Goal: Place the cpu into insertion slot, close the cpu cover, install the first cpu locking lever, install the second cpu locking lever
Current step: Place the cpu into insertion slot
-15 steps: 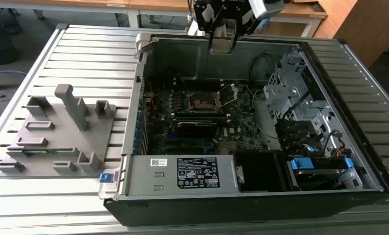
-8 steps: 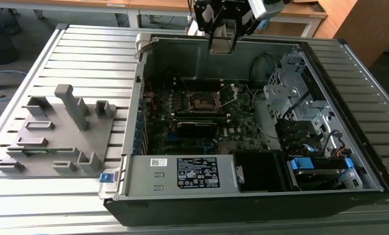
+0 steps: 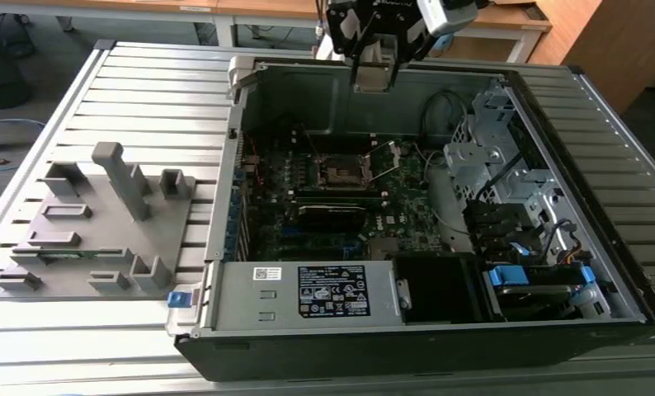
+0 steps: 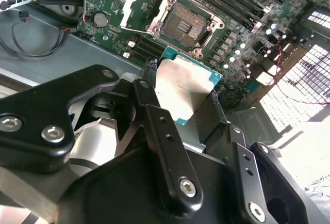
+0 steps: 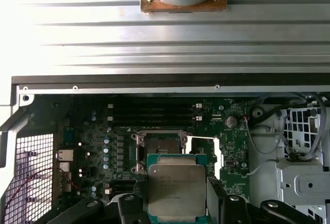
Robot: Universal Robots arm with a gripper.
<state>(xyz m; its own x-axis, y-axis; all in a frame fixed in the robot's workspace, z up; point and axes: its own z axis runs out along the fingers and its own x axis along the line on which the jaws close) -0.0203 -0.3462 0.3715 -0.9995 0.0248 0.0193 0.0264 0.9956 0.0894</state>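
Hanging high over the far wall of an open black and silver computer case (image 3: 416, 351), a black two-fingered gripper (image 3: 374, 78) shows at the top of the exterior view. It is above the green motherboard (image 3: 267, 235), which lies flat on the case floor.

In both wrist views the gripper's fingers (image 4: 154, 126) are clamped on the cpu (image 4: 184, 87), a small flat square chip with a dull grey metal top and a green edge. They pinch it by two opposite sides. The chip is held in the air, clear of the board.

The insertion slot (image 4: 184, 25), a small square dark socket with a silver metal rim, lies on the motherboard beyond the chip, with nothing in it and its contact field exposed. The cpu cover (image 4: 140, 6), a thin silver square metal frame with a large window, is swung open on its hinge just beside the slot. Long narrow black memory slots (image 5: 152, 113) run alongside the socket.

A silver metal box with a white label (image 3: 305, 293) sits against the near wall of the case. On the exterior view's left, a grey moulded fixture block (image 3: 96, 223) with upright posts rests on the ribbed grey metal table (image 3: 140, 82), well apart from the gripper.
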